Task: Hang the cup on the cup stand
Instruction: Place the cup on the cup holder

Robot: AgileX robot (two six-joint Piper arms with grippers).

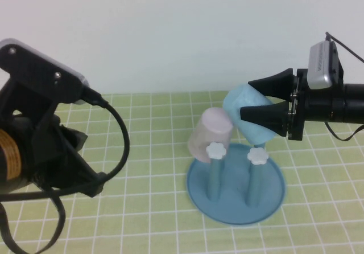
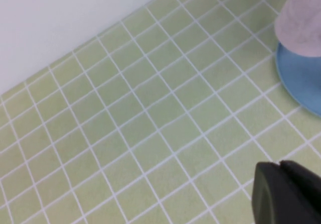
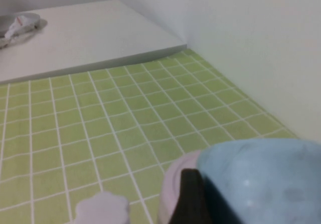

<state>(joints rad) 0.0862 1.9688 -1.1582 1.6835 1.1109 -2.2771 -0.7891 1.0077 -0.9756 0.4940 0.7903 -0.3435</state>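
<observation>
The light blue cup [image 1: 259,130] hangs tilted in the air, just above and behind the cup stand [image 1: 227,211]. My right gripper [image 1: 245,99] comes in from the right and is shut on the cup, one black finger on each side. In the right wrist view the cup [image 3: 261,179] fills the corner beside one dark finger [image 3: 193,199]. The teal stand has two free pegs topped by white flower knobs [image 1: 216,150] [image 1: 258,155]. My left gripper [image 2: 277,164] is shut and empty, high over the mat to the left of the stand.
A pale pink cup [image 1: 210,131] sits upside down, tilted, on the stand's rear left peg, close to the blue cup. The green grid mat [image 1: 153,151] ends at a white wall. A raised white ledge [image 3: 75,38] holds a grey object [image 3: 20,25].
</observation>
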